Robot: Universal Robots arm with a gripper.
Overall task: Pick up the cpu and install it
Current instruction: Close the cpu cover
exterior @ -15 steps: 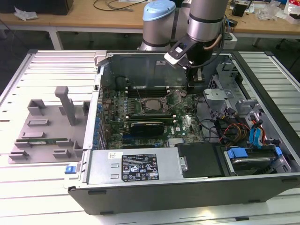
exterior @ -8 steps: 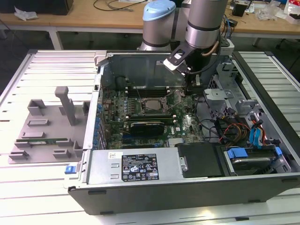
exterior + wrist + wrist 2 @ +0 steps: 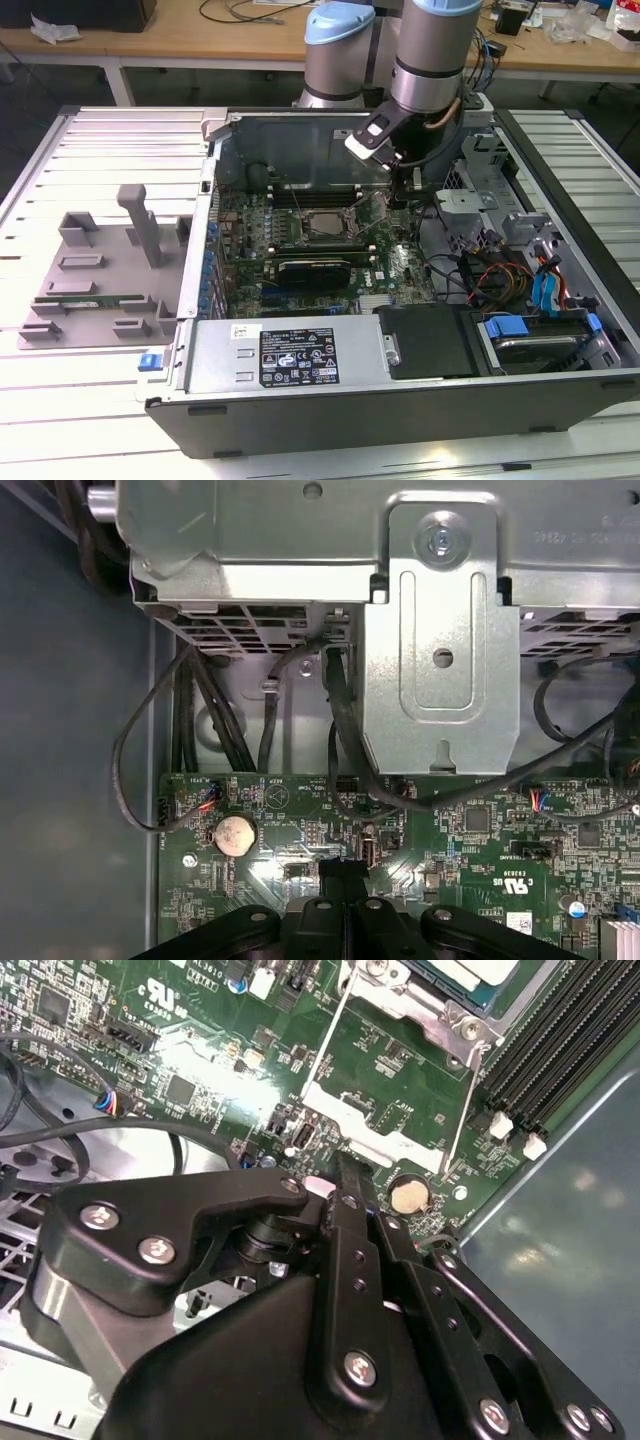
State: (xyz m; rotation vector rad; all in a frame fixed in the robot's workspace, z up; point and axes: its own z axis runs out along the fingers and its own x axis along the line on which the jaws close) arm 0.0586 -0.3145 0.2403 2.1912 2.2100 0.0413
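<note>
Gripper (image 3: 343, 870) pinched shut, empty, low over edge of motherboard (image 3: 480, 865), beside coin battery (image 3: 232, 834), cpu (image 3: 325, 226) flat nearer its middle.

A pale, ribbed metal table (image 3: 90, 150) spans the foreground. Behind it stands a long light-brown wooden table (image 3: 200, 40) on white legs (image 3: 120, 85), strewn with black cables (image 3: 250, 10), above dark floor (image 3: 45, 90).

Even, bright overhead light washes the pale ribbed metal table (image 3: 100, 140) in the exterior view, while the open black computer case (image 3: 400, 420) holds softer shade inside. In the second wrist view white glare burns on the green circuit board (image 3: 215, 1070) and the black metal gripper (image 3: 347, 1168) looks dark, its screws glinting. In the first wrist view the silver sheet-metal bracket (image 3: 440, 680) shines.
</note>
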